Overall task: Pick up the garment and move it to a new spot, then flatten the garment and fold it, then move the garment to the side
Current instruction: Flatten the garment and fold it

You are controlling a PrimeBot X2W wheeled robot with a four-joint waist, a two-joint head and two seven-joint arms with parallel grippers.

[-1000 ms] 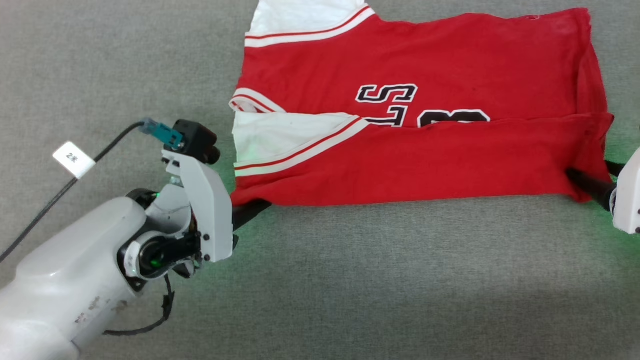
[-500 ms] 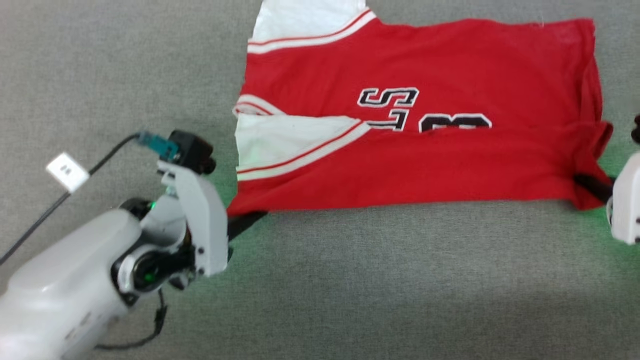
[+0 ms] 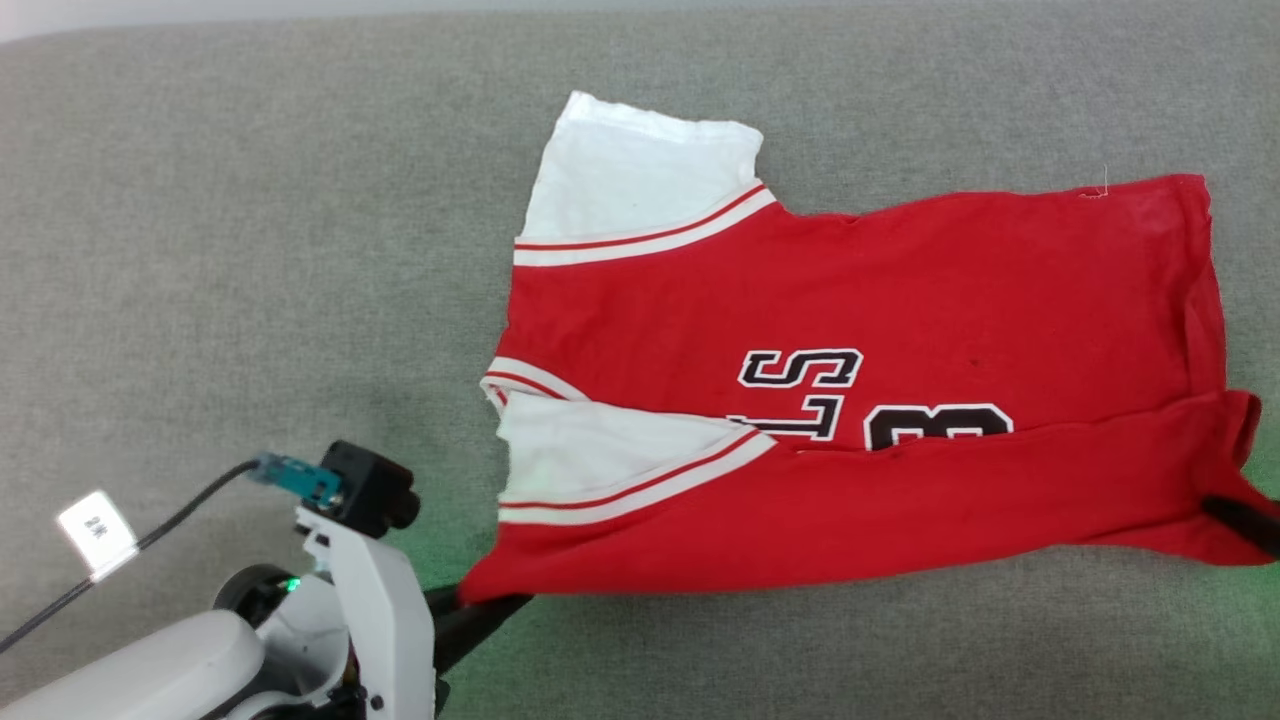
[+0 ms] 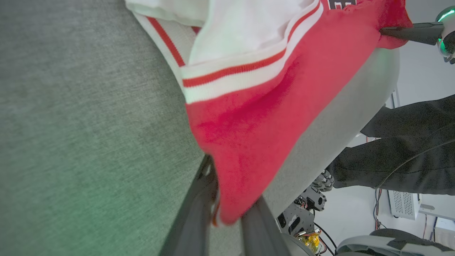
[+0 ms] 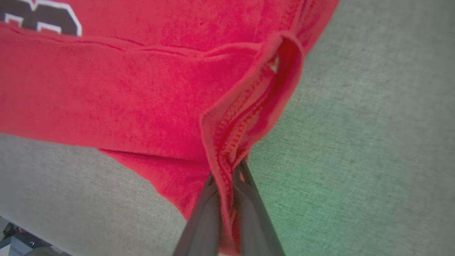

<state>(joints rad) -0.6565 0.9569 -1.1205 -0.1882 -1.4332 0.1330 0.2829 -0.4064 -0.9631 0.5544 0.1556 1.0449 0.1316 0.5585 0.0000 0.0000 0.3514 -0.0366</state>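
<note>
Camera shifted; both jaws pinch garment (image 3: 900, 300) lettered "S".

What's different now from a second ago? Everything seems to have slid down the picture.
Mostly the head camera shifted, so the garment sits lower in view; the cloth was also dragged toward the near side. Nothing was let go: the left fingers still pinch one near corner, the right fingers have just closed on the other, and the near flap stays folded up to the lettering.
</note>
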